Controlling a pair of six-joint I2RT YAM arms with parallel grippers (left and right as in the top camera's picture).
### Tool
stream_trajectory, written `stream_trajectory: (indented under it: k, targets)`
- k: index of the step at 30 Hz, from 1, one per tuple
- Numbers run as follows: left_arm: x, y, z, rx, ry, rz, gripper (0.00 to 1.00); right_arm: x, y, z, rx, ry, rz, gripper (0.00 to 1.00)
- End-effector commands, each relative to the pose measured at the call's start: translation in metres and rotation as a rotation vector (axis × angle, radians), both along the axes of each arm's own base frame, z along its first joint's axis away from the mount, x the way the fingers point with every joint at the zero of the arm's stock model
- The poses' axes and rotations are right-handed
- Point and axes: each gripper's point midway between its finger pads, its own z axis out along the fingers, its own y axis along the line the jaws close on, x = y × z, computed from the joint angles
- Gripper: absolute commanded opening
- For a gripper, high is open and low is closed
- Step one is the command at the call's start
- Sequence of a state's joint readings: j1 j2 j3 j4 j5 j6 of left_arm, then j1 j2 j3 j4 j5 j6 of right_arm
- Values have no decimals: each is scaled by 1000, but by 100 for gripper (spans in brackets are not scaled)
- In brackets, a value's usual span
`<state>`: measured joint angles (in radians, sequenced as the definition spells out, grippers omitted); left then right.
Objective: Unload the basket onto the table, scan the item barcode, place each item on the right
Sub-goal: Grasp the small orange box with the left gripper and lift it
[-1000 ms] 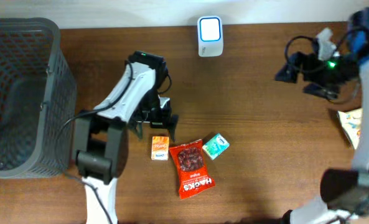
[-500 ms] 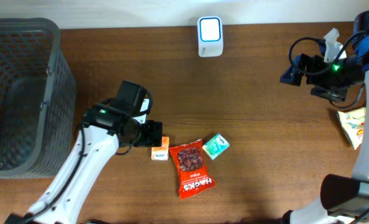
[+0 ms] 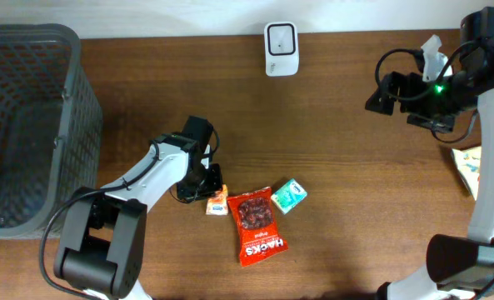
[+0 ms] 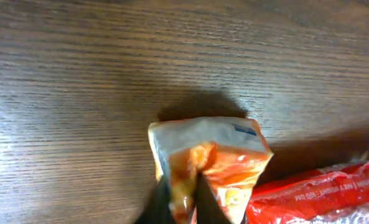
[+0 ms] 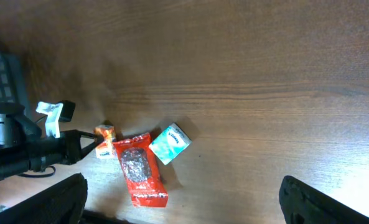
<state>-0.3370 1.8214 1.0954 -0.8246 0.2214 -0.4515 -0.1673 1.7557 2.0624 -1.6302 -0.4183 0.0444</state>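
You are seeing the dark grey plastic mesh basket [image 3: 22, 125] filling the left edge of the overhead frame, unmoved. Your right gripper [image 3: 381, 93] is staying spread wide at upper right, holding nothing. Your left gripper [image 3: 212, 188], gaping open a second ago, is now sitting lower left of centre with its jaws closing tight. The red snack pouch [image 3: 259, 225], the white barcode scanner [image 3: 280, 48] at top centre and the small teal packet [image 3: 289, 195] are lying where they were. The small orange foil packet [image 3: 217, 201], just left of the pouch, is being pinched at one edge between the left fingers [image 4: 162, 202].
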Motion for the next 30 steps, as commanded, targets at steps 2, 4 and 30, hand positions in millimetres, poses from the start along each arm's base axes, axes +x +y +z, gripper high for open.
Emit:
stream_trajectory:
  k: [2, 4, 30]
  targets:
    - [24, -10, 21, -27, -69, -78, 0, 3, 1, -4, -16, 2, 18, 99]
    - [62, -5, 57, 45, -184, -77, 0, 4, -4, -8, -43, 11, 13, 99]
    - [104, -103, 41, 365, -481, -338, 8, 12, -6, -49, -39, 62, 9, 99]
